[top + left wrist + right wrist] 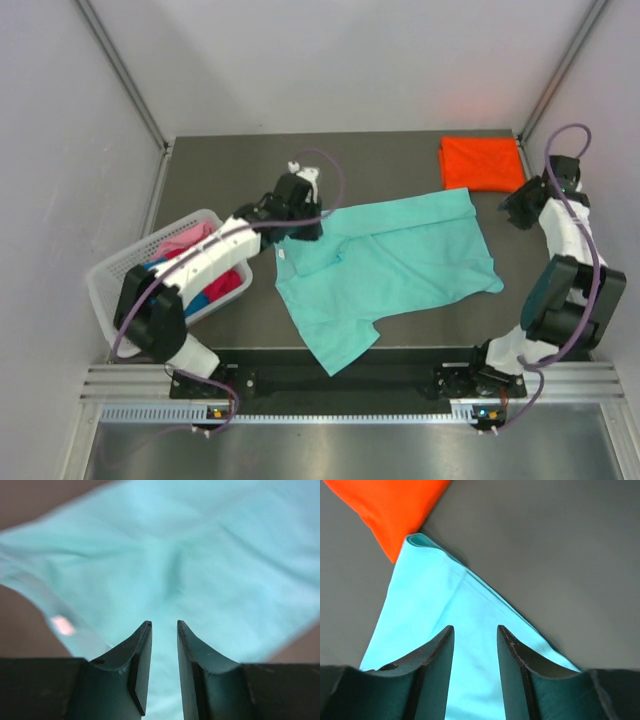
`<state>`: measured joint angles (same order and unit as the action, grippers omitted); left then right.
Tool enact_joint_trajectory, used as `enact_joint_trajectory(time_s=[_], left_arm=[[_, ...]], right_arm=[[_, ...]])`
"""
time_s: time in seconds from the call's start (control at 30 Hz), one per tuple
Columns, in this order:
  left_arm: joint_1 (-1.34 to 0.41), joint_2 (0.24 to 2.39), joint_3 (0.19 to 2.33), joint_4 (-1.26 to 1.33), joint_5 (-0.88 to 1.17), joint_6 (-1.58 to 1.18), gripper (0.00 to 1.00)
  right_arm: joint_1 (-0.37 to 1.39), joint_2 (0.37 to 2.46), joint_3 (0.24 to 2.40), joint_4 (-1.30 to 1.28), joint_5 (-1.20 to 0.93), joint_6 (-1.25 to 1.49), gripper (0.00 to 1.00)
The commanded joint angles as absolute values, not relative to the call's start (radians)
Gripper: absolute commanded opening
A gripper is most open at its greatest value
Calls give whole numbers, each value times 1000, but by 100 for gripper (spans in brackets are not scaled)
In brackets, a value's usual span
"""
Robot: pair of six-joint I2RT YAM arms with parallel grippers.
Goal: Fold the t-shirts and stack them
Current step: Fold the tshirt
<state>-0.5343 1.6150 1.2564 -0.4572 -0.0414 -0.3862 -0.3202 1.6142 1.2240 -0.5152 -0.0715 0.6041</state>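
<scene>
The teal shirt (390,260) lies crosswise, with its collar end below my left gripper (164,625) and its far hem corner below my right gripper (475,629). Both grippers are slightly spread and pinch nothing that I can see.

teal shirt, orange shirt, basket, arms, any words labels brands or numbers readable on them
No text can be read in any view.
teal shirt: a small pale neck tag, too blurred to read.
orange shirt: no print visible.
basket: no label visible.
Arms: no legible marking.
</scene>
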Motion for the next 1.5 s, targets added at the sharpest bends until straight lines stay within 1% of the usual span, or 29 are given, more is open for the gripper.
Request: enact_joint_trajectory(time_s=[0.0, 0.03, 0.1, 0.13, 0.17, 0.27, 0.3, 0.33, 0.43, 0.6, 0.7, 0.83, 0.9, 0.97, 1.0, 1.03, 1.07, 1.27, 1.3, 1.33, 1.4, 1.43, 1.47], left_arm=[[-682, 1427, 1128, -471, 38, -367, 33], [-748, 1399, 1103, -480, 40, -371, 33], [-822, 1318, 1042, -489, 14, -388, 33], [-897, 1292, 1019, -492, 9, -393, 33], [-935, 1267, 975, -491, -29, -408, 33], [-1064, 1169, 876, -456, -54, -442, 34], [-1090, 1155, 850, -440, -64, -451, 35], [-1150, 1146, 827, -428, -81, -459, 38], [-1242, 1147, 756, -391, -143, -503, 38], [-1318, 1190, 700, -384, -192, -589, 39], [-1322, 1197, 666, -385, -202, -641, 38], [-1324, 1204, 617, -414, -253, -707, 38], [-1324, 1223, 612, -431, -270, -735, 38], [-1322, 1242, 624, -498, -335, -774, 38], [-1322, 1246, 626, -514, -348, -785, 38], [-1322, 1250, 624, -521, -357, -793, 38], [-1322, 1250, 623, -526, -362, -808, 38], [-1322, 1241, 640, -566, -382, -842, 37], [-1322, 1233, 650, -571, -368, -828, 37], [-1324, 1220, 670, -558, -348, -803, 37], [-1324, 1174, 681, -497, -286, -701, 37], [-1325, 1142, 687, -476, -217, -669, 38], [-1328, 1125, 684, -450, -187, -614, 38]], right_arm=[[-388, 1473, 1148, -690, -67, 615, 41], [-403, 1423, 1122, -698, -81, 624, 41], [-455, 1382, 1045, -719, -121, 603, 42], [-472, 1347, 1001, -739, -121, 592, 42], [-504, 1329, 976, -741, -115, 585, 42], [-537, 1275, 893, -738, -145, 558, 42], [-538, 1264, 873, -736, -158, 549, 42], [-538, 1244, 836, -735, -167, 548, 42], [-540, 1218, 778, -723, -155, 543, 42], [-540, 1247, 738, -683, -141, 549, 42], [-540, 1256, 712, -626, -118, 552, 42], [-540, 1285, 686, -571, -103, 554, 38], [-540, 1296, 683, -561, -84, 548, 34], [-540, 1302, 684, -554, -43, 538, 22], [-540, 1299, 683, -551, -28, 529, 15], [-540, 1287, 689, -545, -15, 525, 2], [-540, 1281, 690, -545, -6, 511, 0], [-534, 1235, 739, -577, 49, 460, 1], [-532, 1233, 738, -578, 48, 456, 4], [-531, 1239, 733, -581, 45, 456, 14], [-529, 1247, 732, -583, 29, 460, 22], [-529, 1253, 732, -591, 26, 463, 27], [-529, 1256, 733, -594, 17, 468, 28]])
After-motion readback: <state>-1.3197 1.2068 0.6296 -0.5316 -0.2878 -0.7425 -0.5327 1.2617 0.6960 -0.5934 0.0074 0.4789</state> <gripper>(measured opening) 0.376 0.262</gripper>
